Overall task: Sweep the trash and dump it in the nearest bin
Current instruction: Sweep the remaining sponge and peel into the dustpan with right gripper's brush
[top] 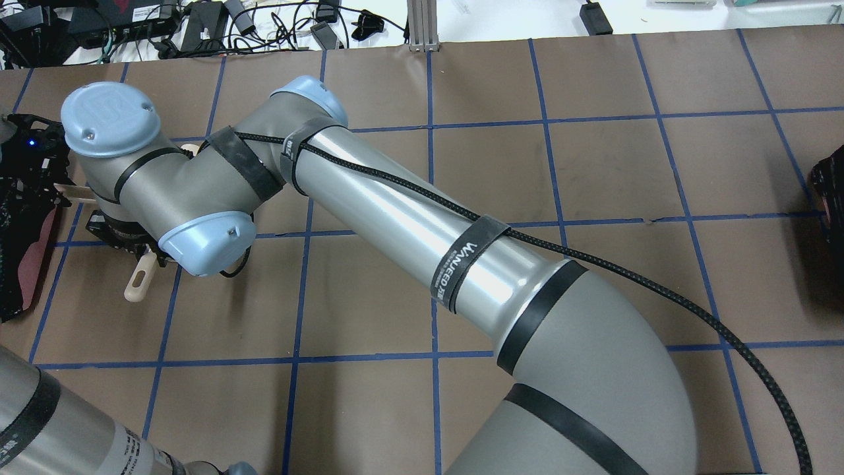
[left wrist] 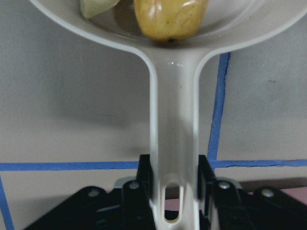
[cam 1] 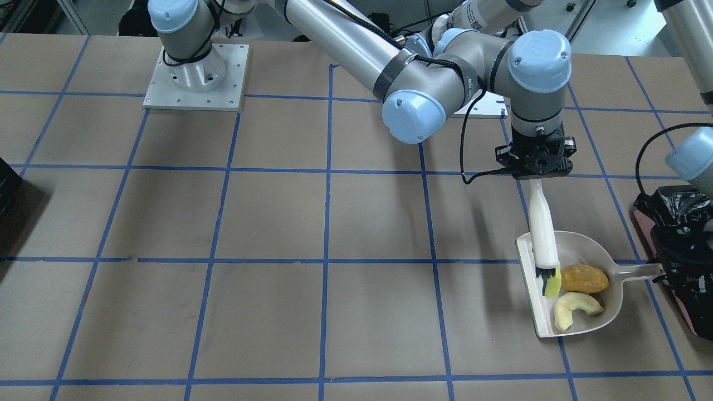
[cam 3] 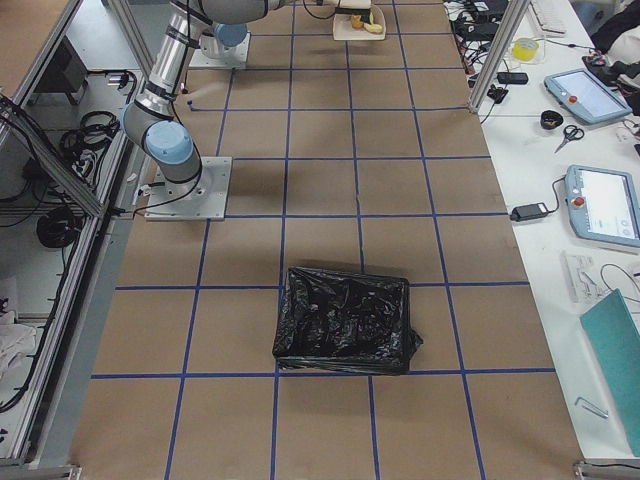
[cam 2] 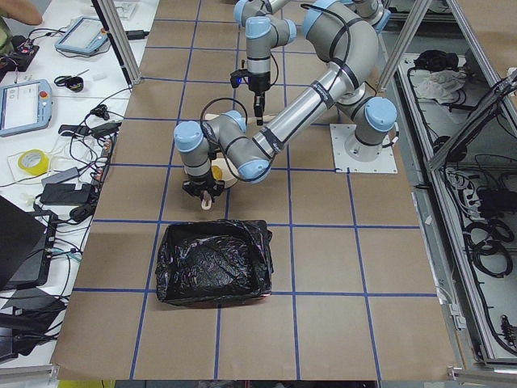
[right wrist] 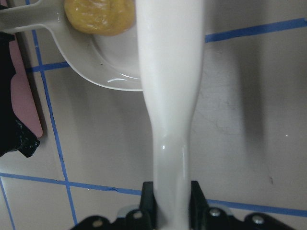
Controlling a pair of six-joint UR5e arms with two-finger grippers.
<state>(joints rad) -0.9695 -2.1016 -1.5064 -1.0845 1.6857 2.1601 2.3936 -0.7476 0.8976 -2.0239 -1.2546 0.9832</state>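
Item, right gripper (cam 1: 536, 175): fingers clamped on the upper neck of a white brush (cam 1: 543, 228), which hangs down and away from it so the dark bristles reach into the pan. Item, dustpan (cam 1: 585, 248): cream, apparently flat on the brown table (cam 1: 278, 223), with its open lip turned away from the left gripper and its back wall and handle towards it, so anything swept in comes to rest against the wall. Item, the trash, all inside the pan: a bright yellow wedge (cam 1: 552, 287) touching the bristles, an orange lump (cam 1: 584, 278) just beside it against the back wall, nearest the left gripper, and a pale curved scrap (cam 1: 575, 309) apart from the brush. Item, left gripper (left wrist: 175, 184): closed on the end of the pan's handle, pan straight ahead of its fingertips. Item, bin (cam 1: 677, 234): pink-sided, black-bagged, immediately behind the left gripper, touching or nearly touching the handle end. Judgement: sweeping looks done; lifting and dumping remains. Room: the table runs wide on the lip side, tight on the bin side. The brush needs to leave the pan first, and a lip-down tilt could spill the load.
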